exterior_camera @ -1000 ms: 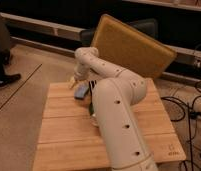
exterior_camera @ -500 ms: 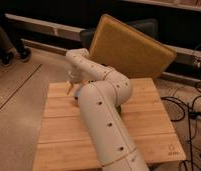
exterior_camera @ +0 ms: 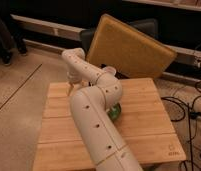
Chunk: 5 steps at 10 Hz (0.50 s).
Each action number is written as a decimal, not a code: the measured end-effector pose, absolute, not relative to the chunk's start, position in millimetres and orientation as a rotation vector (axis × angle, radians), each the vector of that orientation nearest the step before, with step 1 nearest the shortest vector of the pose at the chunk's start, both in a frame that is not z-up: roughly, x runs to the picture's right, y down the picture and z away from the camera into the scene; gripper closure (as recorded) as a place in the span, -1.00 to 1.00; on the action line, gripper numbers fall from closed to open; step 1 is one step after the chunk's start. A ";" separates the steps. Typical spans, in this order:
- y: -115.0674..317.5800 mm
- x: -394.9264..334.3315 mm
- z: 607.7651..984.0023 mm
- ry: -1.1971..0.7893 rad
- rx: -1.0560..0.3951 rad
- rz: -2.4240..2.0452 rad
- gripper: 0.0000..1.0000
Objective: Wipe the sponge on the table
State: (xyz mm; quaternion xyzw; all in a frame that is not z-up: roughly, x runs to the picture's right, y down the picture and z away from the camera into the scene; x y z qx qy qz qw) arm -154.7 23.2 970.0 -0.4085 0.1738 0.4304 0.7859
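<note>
Gripper [exterior_camera: 70, 88] sits at the tip of the white arm [exterior_camera: 96, 127], low over the far left part of the table [exterior_camera: 144, 117] and close to its back edge. It is partly open, not clamped on anything. No blue sponge shows anywhere on the bare wood, so it is either hidden under the gripper or behind the wrist and forearm. How it lies against the gripper cannot be settled. If it is pinned beneath, a stroke toward the near edge of that corner could carry it off the tabletop, and too light a press would let it slip out and stay behind. Further out, the elbow hangs right above a green bowl [exterior_camera: 114, 112], only a sliver of which peeks out. A wide sweep could knock or drag it. Behind the table leans a big yellow panel [exterior_camera: 129, 47], well clear.
</note>
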 end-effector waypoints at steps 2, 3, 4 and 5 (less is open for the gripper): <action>29.7 -152.6 975.3 0.403 -0.899 0.930 -0.30; 31.0 -150.6 977.4 0.415 -0.902 0.932 -0.30; 31.8 -148.9 979.0 0.426 -0.904 0.932 -0.30; 32.5 -148.1 980.7 0.432 -0.905 0.932 -0.27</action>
